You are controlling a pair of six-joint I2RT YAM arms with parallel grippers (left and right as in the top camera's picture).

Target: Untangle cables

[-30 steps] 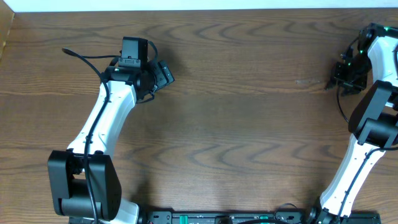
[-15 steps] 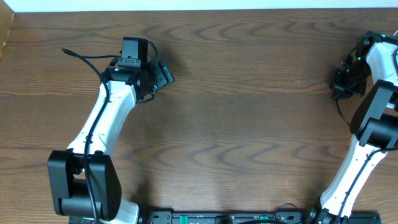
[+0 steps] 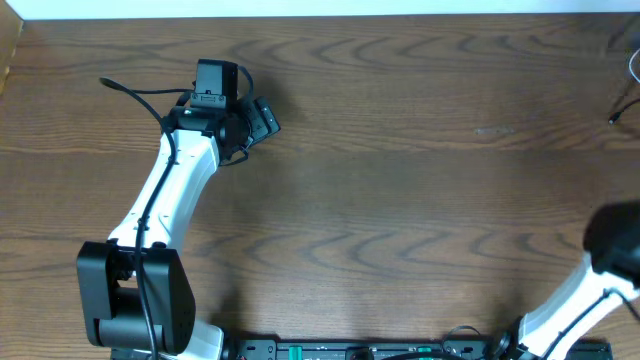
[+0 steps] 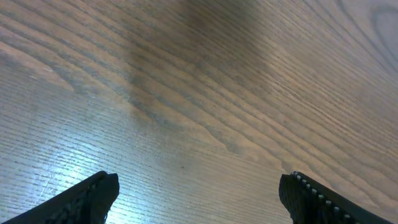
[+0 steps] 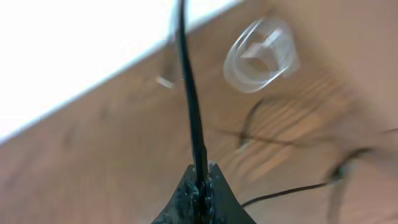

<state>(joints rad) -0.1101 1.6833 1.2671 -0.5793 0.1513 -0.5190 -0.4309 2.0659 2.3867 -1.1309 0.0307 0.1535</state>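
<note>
In the right wrist view my right gripper [image 5: 202,173] is shut on a black cable [image 5: 190,93] that runs straight up from the fingertips toward the white strip at the table's far edge. Thinner black cables [image 5: 283,193] trail blurred over the wood to the right, near a clear coiled loop [image 5: 261,55]. The overhead view shows only a thin end of cable [image 3: 632,70] at the right edge; the right gripper itself is outside that frame. My left gripper [image 3: 262,118] hovers over bare wood at the far left, open [image 4: 200,182], with nothing between its fingers.
The wooden table [image 3: 400,200] ends at a white strip [image 3: 320,8] along the far side. The left arm [image 3: 170,190] stretches from the front left toward the back. Only the lower part of the right arm [image 3: 600,270] shows at the bottom right corner.
The right gripper has shut on the black cable, and the arm's upper part has swung out of the overhead frame to the right. The left arm has not moved.
</note>
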